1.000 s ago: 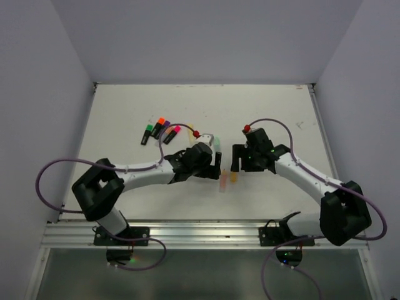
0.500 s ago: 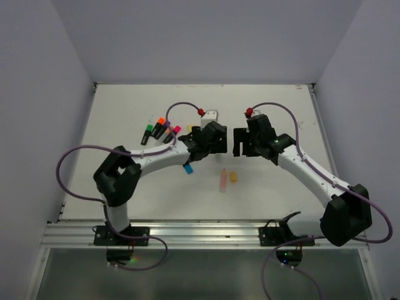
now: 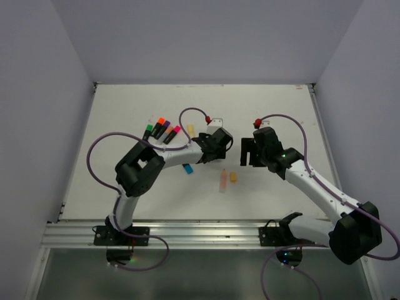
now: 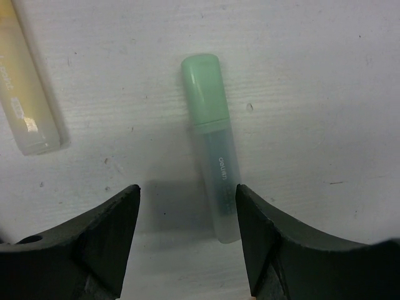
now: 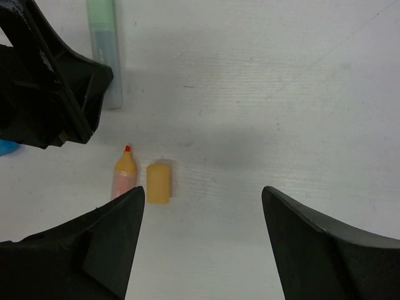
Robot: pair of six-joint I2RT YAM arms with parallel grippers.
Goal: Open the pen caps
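Note:
My left gripper [image 4: 187, 195] is open and empty, its fingers straddling the clear tail end of a capped mint pen [image 4: 217, 172] lying on the table, mint cap [image 4: 204, 84] at the far end. In the top view the left gripper [image 3: 218, 145] hides this pen. My right gripper [image 5: 203, 199] is open and empty above the table, right of an uncapped peach pen [image 5: 123, 176] and its loose yellow-orange cap [image 5: 159, 182]. The mint pen [image 5: 105, 53] also shows there. The right gripper [image 3: 245, 152] stands right of the left one.
Four capped black pens with green [image 3: 148, 132], orange [image 3: 159, 127], purple [image 3: 167, 131] and pink [image 3: 173, 134] ends lie at the back left. A pastel yellow pen [image 4: 22, 94] lies left of the mint one. A blue cap [image 3: 187, 168] lies near the left forearm.
My left gripper has swung from the middle front toward the back, over the mint pen. The blue cap now shows on the table. My right gripper has shifted slightly right and upward.

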